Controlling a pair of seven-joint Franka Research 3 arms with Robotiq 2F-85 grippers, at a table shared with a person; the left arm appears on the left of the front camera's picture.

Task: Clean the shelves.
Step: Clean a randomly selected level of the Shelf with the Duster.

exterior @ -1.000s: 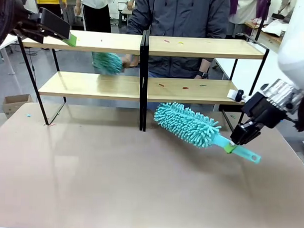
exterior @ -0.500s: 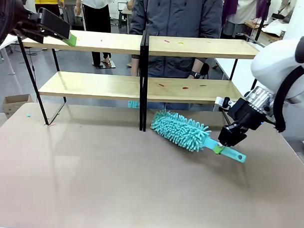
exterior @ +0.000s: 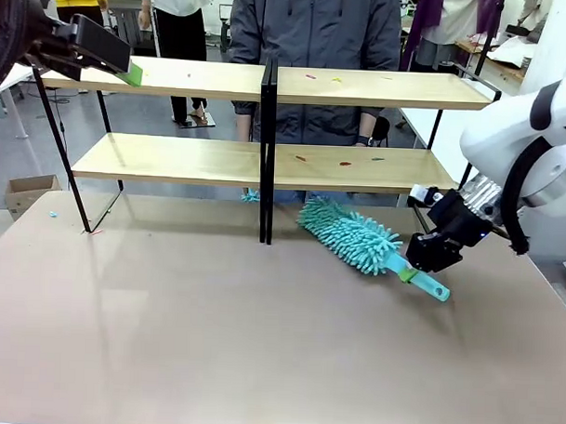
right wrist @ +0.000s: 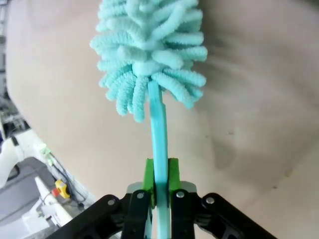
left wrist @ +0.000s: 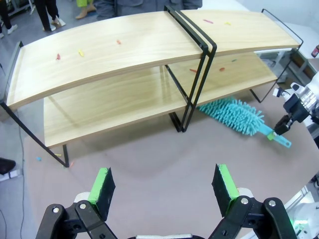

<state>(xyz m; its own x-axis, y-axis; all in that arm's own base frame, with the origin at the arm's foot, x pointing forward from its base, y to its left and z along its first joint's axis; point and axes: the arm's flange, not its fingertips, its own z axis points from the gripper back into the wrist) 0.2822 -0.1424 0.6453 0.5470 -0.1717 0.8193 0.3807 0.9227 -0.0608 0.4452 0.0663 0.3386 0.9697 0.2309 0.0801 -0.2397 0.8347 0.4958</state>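
The shelves point(exterior: 183, 158) are four light-wood boards on a black frame across the table's far side, also seen in the left wrist view point(left wrist: 124, 52). Small coloured scraps point(exterior: 345, 163) lie on the right boards. My right gripper point(exterior: 409, 270) is shut on the handle of a teal fluffy duster point(exterior: 349, 235), whose head lies low on the table just in front of the lower right board. In the right wrist view the green pads point(right wrist: 172, 175) clamp the duster handle point(right wrist: 158, 124). My left gripper point(left wrist: 163, 184) hangs open above the table, at the upper left board's end point(exterior: 130, 73).
A person point(exterior: 312, 32) in a dark jacket stands right behind the shelves. A bit of another teal duster point(exterior: 251, 195) shows under the lower board near the central upright. A cardboard box point(exterior: 28, 192) sits on the floor at left.
My right gripper has moved left and lower, bringing the duster head down towards the table. The person pulled their own duster out from between the left boards.
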